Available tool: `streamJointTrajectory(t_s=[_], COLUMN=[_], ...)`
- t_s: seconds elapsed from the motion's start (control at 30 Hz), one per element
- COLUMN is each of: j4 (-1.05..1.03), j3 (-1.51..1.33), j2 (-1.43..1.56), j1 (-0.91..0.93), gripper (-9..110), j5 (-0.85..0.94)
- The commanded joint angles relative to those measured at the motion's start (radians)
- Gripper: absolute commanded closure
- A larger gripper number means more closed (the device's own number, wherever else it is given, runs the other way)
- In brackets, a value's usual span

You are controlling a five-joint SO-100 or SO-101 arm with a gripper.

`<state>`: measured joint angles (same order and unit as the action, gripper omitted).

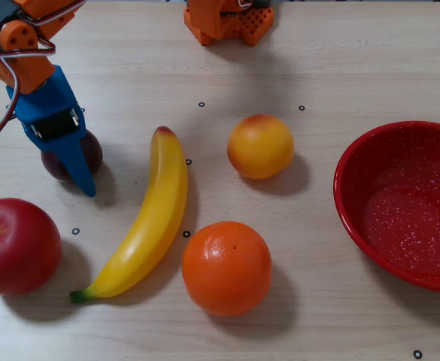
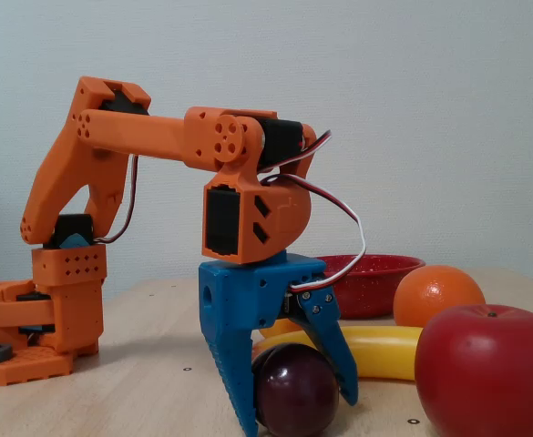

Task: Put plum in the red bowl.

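The plum [image 1: 93, 150] [image 2: 295, 390] is small, glossy and dark purple, and rests on the table at the left of the overhead view. My blue gripper [image 1: 77, 169] [image 2: 298, 414] points down over it. In the fixed view one finger stands on each side of the plum and both seem to touch it. In the overhead view the gripper covers most of the plum. The red bowl [image 1: 359, 177] [image 2: 375, 291], speckled white inside, sits empty at the far right of the overhead view, well away from the gripper.
A red apple [image 1: 16, 244] [image 2: 489, 369] lies just in front of the plum. A banana [image 1: 148, 218] [image 2: 384, 350], an orange [image 1: 226, 267] [image 2: 437, 293] and a yellow-orange peach [image 1: 260, 146] lie between plum and bowl. The arm's base [image 1: 227, 21] [image 2: 47, 319] is at the back.
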<state>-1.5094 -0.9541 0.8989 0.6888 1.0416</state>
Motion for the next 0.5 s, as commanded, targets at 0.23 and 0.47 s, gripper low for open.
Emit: streamJointTrajectory(t_s=[0.23,0.47], j4=[0.018,0.012], j3=[0.032,0.015], j2=[0.092,0.097], j1=[-0.008,-0.006], gripper=[73,97], j5=[0.003,0.044])
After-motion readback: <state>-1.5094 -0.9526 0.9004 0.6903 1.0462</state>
